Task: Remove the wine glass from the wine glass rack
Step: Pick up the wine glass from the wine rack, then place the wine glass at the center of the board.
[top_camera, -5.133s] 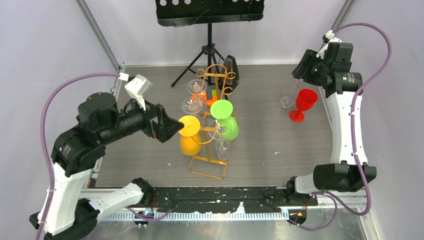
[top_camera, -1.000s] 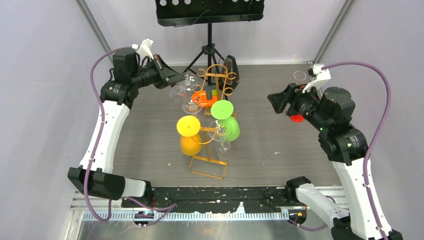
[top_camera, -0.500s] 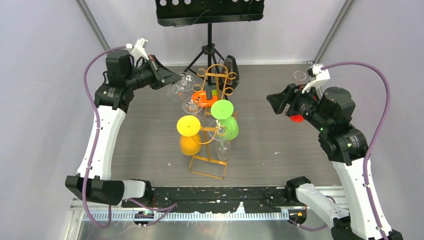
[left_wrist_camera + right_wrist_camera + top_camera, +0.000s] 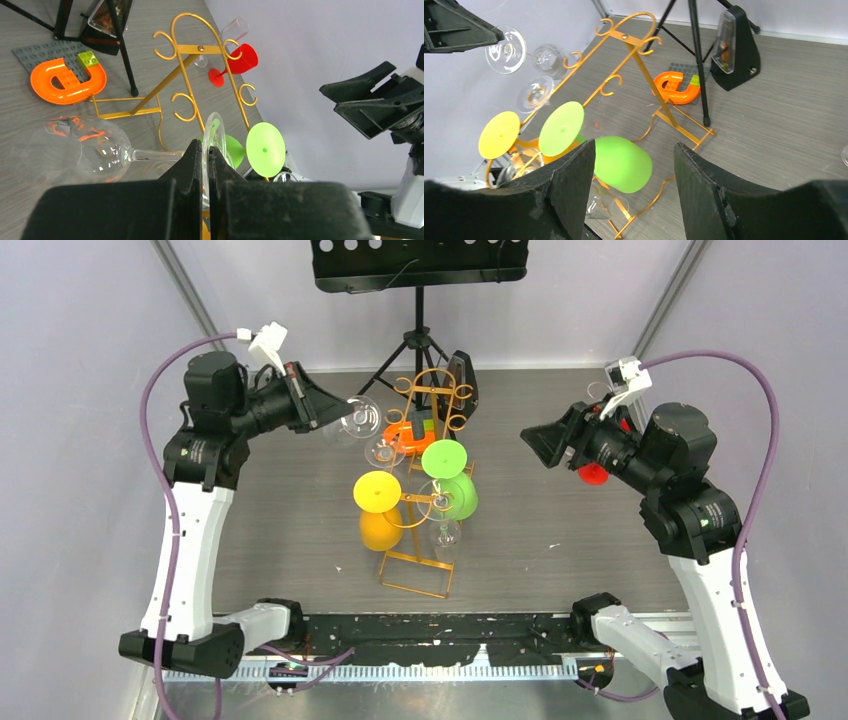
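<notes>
My left gripper (image 4: 338,411) is shut on the round foot of a clear wine glass (image 4: 362,421), which it holds upside down in the air, left of the wine glass rack (image 4: 432,374). In the left wrist view the foot (image 4: 209,146) sits pinched between the black fingers, with the bowl (image 4: 75,152) to the left. The gold wire rack (image 4: 186,49) still carries yellow (image 4: 377,492), green (image 4: 444,458) and clear (image 4: 384,451) glasses. My right gripper (image 4: 536,444) hangs open and empty, right of the rack (image 4: 632,39).
A black music stand (image 4: 420,266) on a tripod stands behind the rack, with a black metronome (image 4: 463,380) beside it. An orange U-shaped block (image 4: 405,436) lies under the rack's far end. A red glass (image 4: 239,60) and a clear one (image 4: 600,392) stand at the right.
My left arm has drawn back to the left with the clear glass, which now hangs apart from the rack. The right gripper has shifted slightly left and stays open.
</notes>
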`<move>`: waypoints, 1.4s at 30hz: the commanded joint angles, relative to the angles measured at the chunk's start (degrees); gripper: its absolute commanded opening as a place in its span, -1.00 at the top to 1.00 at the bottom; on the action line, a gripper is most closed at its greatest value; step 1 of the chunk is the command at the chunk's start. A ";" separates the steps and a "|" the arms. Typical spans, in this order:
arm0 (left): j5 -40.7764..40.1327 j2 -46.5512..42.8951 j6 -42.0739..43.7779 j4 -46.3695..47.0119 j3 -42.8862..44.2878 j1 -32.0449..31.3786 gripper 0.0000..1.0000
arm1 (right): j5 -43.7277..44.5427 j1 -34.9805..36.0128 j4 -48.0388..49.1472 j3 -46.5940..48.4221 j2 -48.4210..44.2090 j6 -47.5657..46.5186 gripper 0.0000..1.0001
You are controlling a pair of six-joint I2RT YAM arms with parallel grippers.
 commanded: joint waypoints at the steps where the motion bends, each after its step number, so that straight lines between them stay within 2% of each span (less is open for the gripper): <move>1: 2.12 -3.31 6.74 -1.06 5.52 0.28 1.00 | -3.32 2.00 1.01 5.52 2.19 0.24 -0.29; 12: 3.14 -5.80 17.81 -8.12 13.34 -1.04 1.00 | -4.65 10.09 0.08 17.86 11.47 4.34 -0.29; 14: 2.69 -6.22 20.05 -8.75 14.12 -3.19 1.00 | -4.60 11.74 0.04 19.67 13.14 5.29 -0.30; 19: -4.50 -6.44 26.81 -12.60 16.70 -12.43 1.00 | -5.13 15.50 1.30 22.44 16.28 7.55 -0.29; 28: -13.66 -8.75 33.09 -12.18 15.94 -23.54 1.00 | -6.25 20.44 1.87 26.42 20.79 11.13 -0.30; 42: -20.09 -11.09 40.19 -8.99 13.61 -34.01 1.00 | -9.46 24.49 5.32 26.12 23.80 16.80 -0.30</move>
